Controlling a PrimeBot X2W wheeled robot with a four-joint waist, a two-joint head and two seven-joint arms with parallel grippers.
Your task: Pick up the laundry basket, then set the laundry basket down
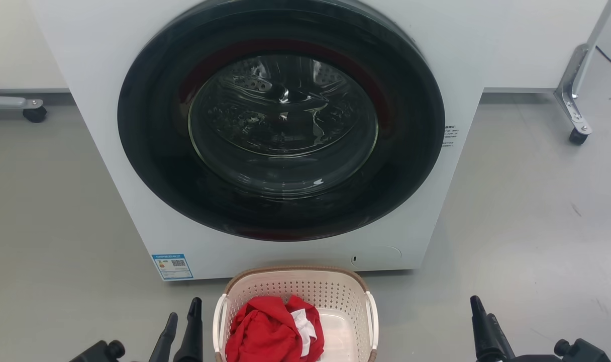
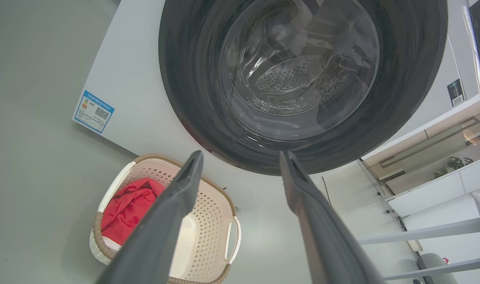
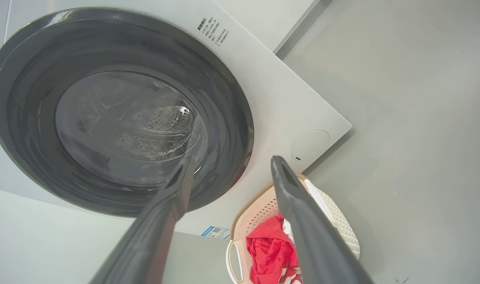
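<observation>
Not yet lifted, seemingly. Laundry basket (image 1: 295,289) on the floor (image 1: 59,226) at 6 o'clock in the head view, before the washing machine (image 1: 436,75), red garment (image 1: 265,327) inside. Left hand (image 1: 184,309) at 7, right hand (image 1: 482,309) at 5 o'clock, both spread and empty. Remaining: grasp, lift, set down.

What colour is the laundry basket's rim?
Brown, woven-look rim on the laundry basket, clearest in head view.
</observation>
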